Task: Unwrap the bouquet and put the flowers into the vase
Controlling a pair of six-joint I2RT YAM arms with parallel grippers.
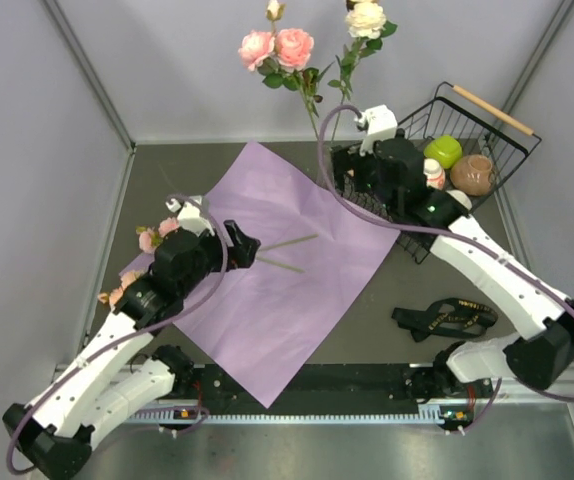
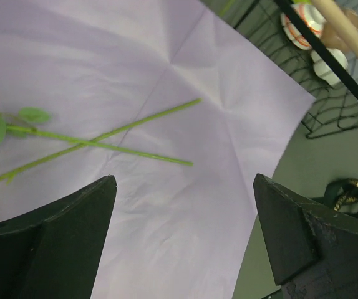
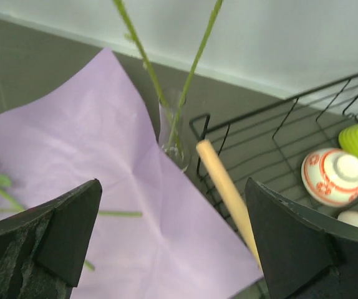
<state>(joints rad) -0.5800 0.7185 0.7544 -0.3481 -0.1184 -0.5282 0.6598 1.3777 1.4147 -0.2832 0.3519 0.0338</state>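
The left gripper [image 2: 185,187] and right gripper [image 3: 173,184] stood wide, empty. Two flowers [image 2: 87,143] lay crossed on the paper [image 1: 277,250]; the left should pinch one stem (not both). The vase [image 3: 174,140], already holding others, stood beside the basket [image 3: 272,156].

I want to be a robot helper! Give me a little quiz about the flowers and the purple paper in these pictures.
1. True or false: the small clear glass vase holds rose stems.
2. Where does the black ribbon with gold print lie? A: inside the vase. B: on the grey table, beside the paper. C: tied round the flowers.
3. How many loose green stems lie crossed on the large lilac paper sheet?

Key: 1 true. 2 B. 3 two.
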